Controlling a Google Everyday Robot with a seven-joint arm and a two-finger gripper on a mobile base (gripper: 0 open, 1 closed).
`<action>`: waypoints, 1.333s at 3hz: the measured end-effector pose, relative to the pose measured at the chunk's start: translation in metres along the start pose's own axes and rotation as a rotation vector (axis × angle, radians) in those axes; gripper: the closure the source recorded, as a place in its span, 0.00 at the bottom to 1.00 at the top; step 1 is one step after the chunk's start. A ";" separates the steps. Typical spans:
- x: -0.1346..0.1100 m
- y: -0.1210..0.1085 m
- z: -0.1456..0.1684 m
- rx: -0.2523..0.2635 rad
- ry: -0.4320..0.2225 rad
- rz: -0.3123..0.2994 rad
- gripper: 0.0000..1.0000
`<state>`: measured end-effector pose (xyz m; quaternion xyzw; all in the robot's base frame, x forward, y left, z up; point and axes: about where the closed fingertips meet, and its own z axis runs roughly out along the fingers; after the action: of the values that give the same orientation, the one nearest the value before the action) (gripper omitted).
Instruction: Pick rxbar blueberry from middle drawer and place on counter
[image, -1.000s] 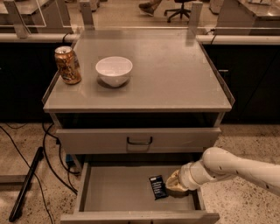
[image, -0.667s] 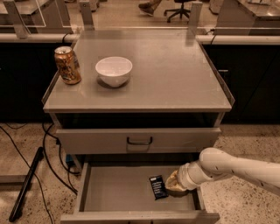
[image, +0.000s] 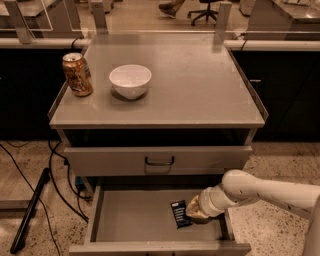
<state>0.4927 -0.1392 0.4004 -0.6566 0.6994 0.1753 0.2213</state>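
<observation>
Grey metal surface (image: 200, 95) up top; lower frame, the small black-wrapped rxbar blueberry (image: 180, 214) lies in the shallow grey middle drawer (image: 130, 220), long axis near-vertical, just left of the pincer (image: 194, 212) (clenched or not, can't tell).

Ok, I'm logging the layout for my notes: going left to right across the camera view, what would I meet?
gold-brown can → white bowl, both on the counter → rxbar blueberry on the middle drawer floor → pincer, down in that drawer at the bar's right edge.
</observation>
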 end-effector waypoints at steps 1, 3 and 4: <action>0.001 0.000 0.010 -0.014 -0.004 0.001 0.84; 0.001 0.001 0.016 -0.027 -0.008 0.001 0.48; 0.001 0.001 0.020 -0.034 -0.014 0.000 0.46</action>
<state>0.4933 -0.1289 0.3832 -0.6589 0.6949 0.1919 0.2148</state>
